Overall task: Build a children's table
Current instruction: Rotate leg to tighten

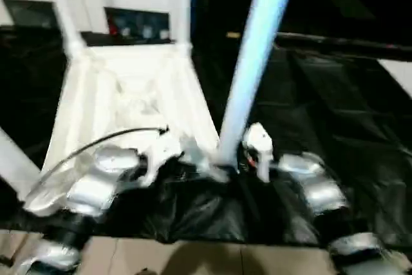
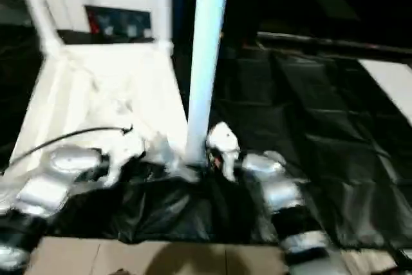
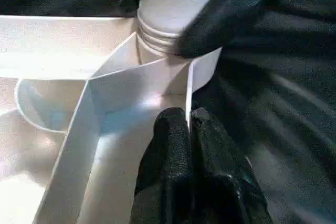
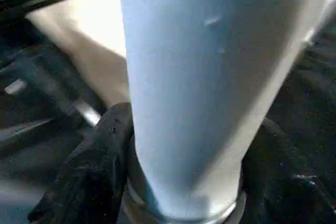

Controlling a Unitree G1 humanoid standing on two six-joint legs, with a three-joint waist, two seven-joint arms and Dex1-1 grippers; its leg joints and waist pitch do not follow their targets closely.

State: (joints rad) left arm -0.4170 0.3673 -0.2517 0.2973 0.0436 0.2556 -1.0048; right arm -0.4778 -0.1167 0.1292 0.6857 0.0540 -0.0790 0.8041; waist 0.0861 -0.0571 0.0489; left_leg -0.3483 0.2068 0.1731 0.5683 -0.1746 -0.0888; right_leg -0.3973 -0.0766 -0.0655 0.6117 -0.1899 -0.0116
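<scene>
Spread across the floor, a crinkled black plastic sheet point(image 1: 335, 133), glossy and creased. Lying upside down on it, the white plastic rectangular table top point(image 1: 132, 104), smooth, with thin raised ribs crossing its underside and round sockets at the corners. Behind it, a white cabinet with dark glass doors point(image 1: 135, 24).

Standing upright in the near corner socket beside the robot's right arm, 1 long white tubular leg point(image 1: 254, 62), smooth-walled, with ridged rings at its base in the left wrist view. Rising from the 2 far corners, 2 more white legs point(image 1: 61, 4), thinner-looking at that distance. Crossing the lower left of the head view, a 4th white tube point(image 1: 13, 165).

Reaching in low from the left, a silver forearm with a thin black cable point(image 1: 103, 138) arching over it; left gripper point(image 3: 190, 124) pinched closed on the thin rim wall of the table top, 1 black finger on each side. Coming in from the right, the other silver forearm; right gripper point(image 4: 184, 150) clasped around the upright leg's base, its black fingers point(image 4: 100, 161) set partly apart against the tube.
</scene>
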